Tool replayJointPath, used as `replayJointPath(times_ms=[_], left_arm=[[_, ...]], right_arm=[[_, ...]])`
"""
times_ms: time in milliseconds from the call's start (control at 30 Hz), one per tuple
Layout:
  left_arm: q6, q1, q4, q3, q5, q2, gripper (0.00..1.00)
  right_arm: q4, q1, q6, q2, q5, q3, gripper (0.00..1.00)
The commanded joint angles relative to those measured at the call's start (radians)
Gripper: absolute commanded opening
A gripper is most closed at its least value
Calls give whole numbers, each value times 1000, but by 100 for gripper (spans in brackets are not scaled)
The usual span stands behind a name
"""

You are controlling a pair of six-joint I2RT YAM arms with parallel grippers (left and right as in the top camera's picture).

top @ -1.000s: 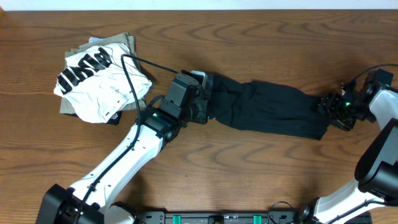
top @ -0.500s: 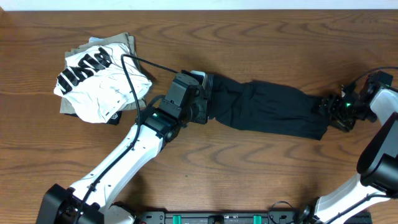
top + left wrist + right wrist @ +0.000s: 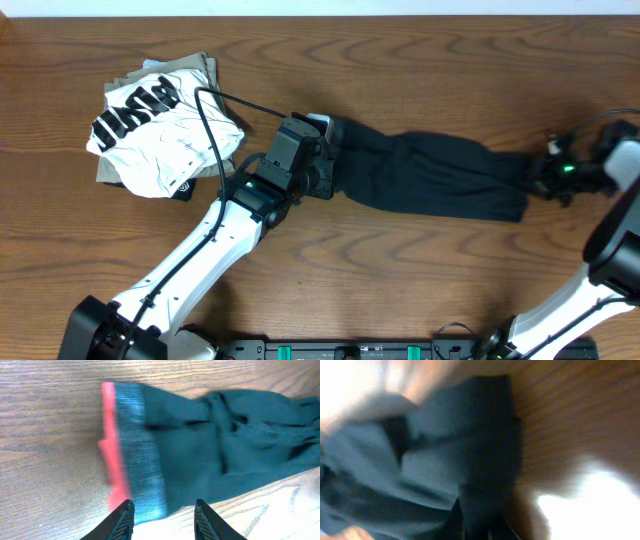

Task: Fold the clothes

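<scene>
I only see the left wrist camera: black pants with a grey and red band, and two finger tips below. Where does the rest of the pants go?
Observer: The pants run rightward across the table to the right gripper, which is shut on the leg end.
Operator: Are they folded yet?
Observer: No. From above they lie as one long strip, with the waistband at the left.
Operator: Anything else lying around?
Observer: A white shirt with black lettering sits at the far left on a khaki garment, apart from the pants.
</scene>
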Motion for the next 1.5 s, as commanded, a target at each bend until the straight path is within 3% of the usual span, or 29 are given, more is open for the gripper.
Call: replayJointPath(times_ms=[0, 167, 267, 467, 733, 900, 1200, 1467], left_arm=[[10, 4, 0, 21, -12, -3, 40], [10, 4, 0, 21, -13, -3, 40], [10, 4, 3, 21, -13, -3, 40], [10, 4, 11, 21, -13, -3, 40], [10, 4, 11, 21, -12, -3, 40], [10, 4, 12, 21, -13, -3, 40], [10, 4, 12, 21, -12, -3, 40], [10, 4, 11, 21, -12, -3, 40]], right_arm=[[-73, -123, -10, -40, 68, 213, 1], [-302, -214, -17, -53, 173, 529, 1], [-378, -220, -33, -53, 188, 613, 1], [-454, -170, -49, -57, 88, 697, 1], [-518, -110, 13, -76, 84, 974, 1], [-590, -70, 16, -79, -24, 1143, 1], [-563, 230, 104, -100, -84, 1421, 1], [-404, 568, 222, -97, -56, 1448, 1]])
